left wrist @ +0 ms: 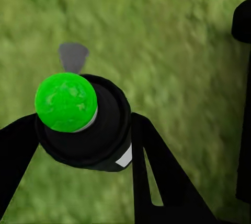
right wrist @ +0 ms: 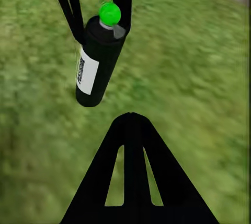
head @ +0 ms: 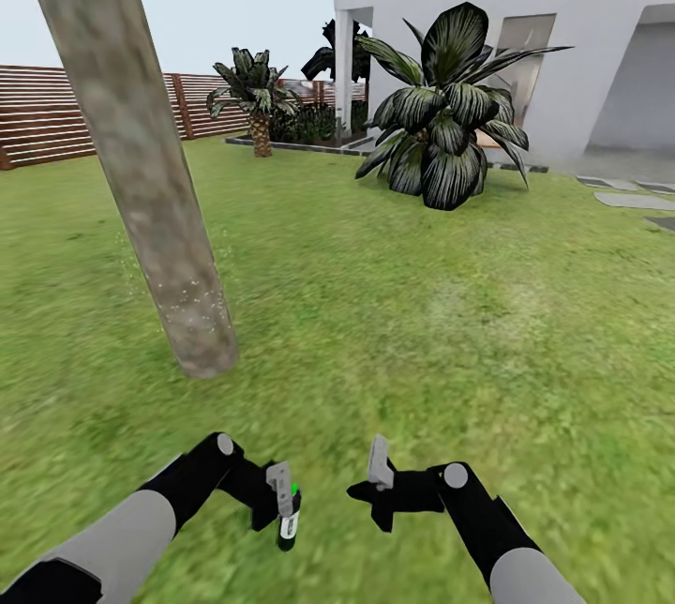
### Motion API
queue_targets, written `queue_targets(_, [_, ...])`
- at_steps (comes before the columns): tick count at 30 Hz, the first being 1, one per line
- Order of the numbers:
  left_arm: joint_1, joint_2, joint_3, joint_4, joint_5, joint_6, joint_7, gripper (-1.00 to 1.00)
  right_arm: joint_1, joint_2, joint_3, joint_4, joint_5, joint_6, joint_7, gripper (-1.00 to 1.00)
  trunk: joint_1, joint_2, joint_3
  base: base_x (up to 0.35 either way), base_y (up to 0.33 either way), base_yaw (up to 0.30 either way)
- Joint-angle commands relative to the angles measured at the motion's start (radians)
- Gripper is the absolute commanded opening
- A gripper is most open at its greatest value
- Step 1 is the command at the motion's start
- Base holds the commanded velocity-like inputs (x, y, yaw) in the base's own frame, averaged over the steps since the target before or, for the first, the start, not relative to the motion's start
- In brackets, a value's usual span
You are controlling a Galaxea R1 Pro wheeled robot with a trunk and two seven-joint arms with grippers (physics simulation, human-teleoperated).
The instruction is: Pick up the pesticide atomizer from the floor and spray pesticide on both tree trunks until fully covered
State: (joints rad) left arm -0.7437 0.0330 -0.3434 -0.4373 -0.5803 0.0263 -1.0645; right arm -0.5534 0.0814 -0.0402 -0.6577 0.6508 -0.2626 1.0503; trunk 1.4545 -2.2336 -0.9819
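The left gripper [head: 281, 503] pinched the small dark bottle with a white label and green top [head: 289, 522], ready to spray the thick grey trunk [head: 150, 191]. The right gripper [head: 378, 477] was empty, its fingers pressed together.

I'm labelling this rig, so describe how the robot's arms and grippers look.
Both arms have pale grey forearm shells, black wrist sections and a round grey joint cap. Left gripper and right gripper have black fingers in the head view; the wrist views show black triangular fingers with slot cutouts.
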Motion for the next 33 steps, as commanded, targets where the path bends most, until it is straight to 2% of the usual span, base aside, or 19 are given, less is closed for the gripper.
queue_targets(1, [0.0, -0.003, -0.004, -0.001, -0.001, -0.019, 0.001, -1.0, -0.001, 0.001, -0.004, -0.002, 0.007, -0.004, 0.004, -1.0, 0.0, 0.0, -0.001, 0.0, 0.0, 0.0])
queue_targets(5, [0.0, -0.024, -0.005, 0.01, -0.002, -0.081, 0.004, -1.0, -0.001, 0.001, -0.004, -0.002, 0.008, -0.004, 0.004, -1.0, 0.0, 0.0, -0.001, 0.0, 0.0, 0.0])
queue_targets(10, [0.003, -0.061, -0.007, 0.012, -0.004, -0.099, -0.004, -1.0, -0.001, 0.0, -0.004, -0.002, 0.009, -0.004, 0.004, -1.0, 0.0, 0.0, -0.001, 0.0, 0.0, 0.0])
queue_targets(16, [0.003, -0.087, -0.008, 0.012, -0.005, -0.121, -0.005, -1.0, -0.001, 0.0, -0.004, -0.002, 0.009, -0.004, 0.003, -1.0, 0.0, 0.0, -0.001, 0.0, 0.0, 0.0])
queue_targets(28, [0.02, -0.093, -0.006, 0.01, -0.008, -0.124, 0.007, -1.0, -0.001, 0.0, -0.004, -0.003, 0.009, -0.004, 0.002, -1.0, 0.0, 0.0, -0.001, 0.0, 0.0, 0.0])
queue_targets(33, [0.031, -0.093, -0.008, 0.009, -0.006, -0.126, 0.044, -1.0, -0.001, 0.0, -0.004, -0.003, 0.009, -0.004, 0.002, -1.0, 0.0, 0.0, -0.001, 0.0, 0.0, 0.0])
